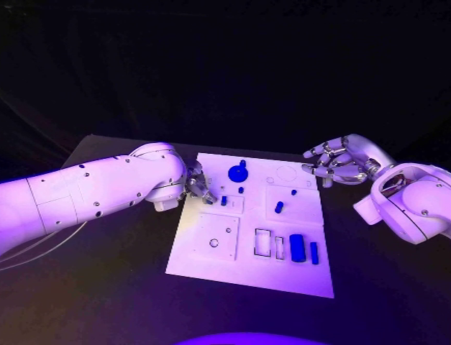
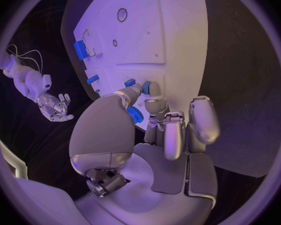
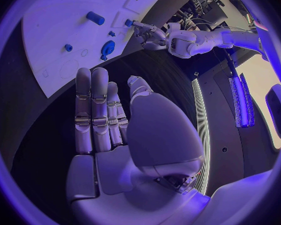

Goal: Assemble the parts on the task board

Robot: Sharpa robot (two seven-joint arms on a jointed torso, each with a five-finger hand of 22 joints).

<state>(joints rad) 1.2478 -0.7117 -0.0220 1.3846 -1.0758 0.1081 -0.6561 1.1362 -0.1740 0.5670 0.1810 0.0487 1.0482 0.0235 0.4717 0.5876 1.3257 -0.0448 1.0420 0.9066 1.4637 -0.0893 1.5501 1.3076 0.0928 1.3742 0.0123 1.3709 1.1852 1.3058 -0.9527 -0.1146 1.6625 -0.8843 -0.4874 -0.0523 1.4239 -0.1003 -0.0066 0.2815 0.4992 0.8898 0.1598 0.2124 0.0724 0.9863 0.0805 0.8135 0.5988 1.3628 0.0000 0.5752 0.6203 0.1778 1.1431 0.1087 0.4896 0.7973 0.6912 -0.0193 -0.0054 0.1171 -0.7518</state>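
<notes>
1. Task board [image 1: 210,259] is lying flat in the middle of the black table [image 1: 101,302], a white plate with recesses and small blue parts on it.
2. I am seeing a round blue gear-like part [image 1: 238,172] sitting near the board's far edge, a small blue peg [image 1: 279,207] standing near the middle, and a blue cylinder [image 1: 297,247] with a thin blue bar [image 1: 314,251] just beside it lying toward the near right corner.
3. My left hand [image 1: 198,185] is reaching over the board's left edge; in the left wrist view its fingertips [image 2: 154,104] are at a small blue part [image 2: 145,87], and it looks pinched, touching the board.
4. My right hand [image 1: 337,161] is hovering off the board's far right corner, above the table, fingers loosely curled in the head view.
5. In the right wrist view those fingers [image 3: 92,110] are lying straight and side by side, holding nothing.
</notes>
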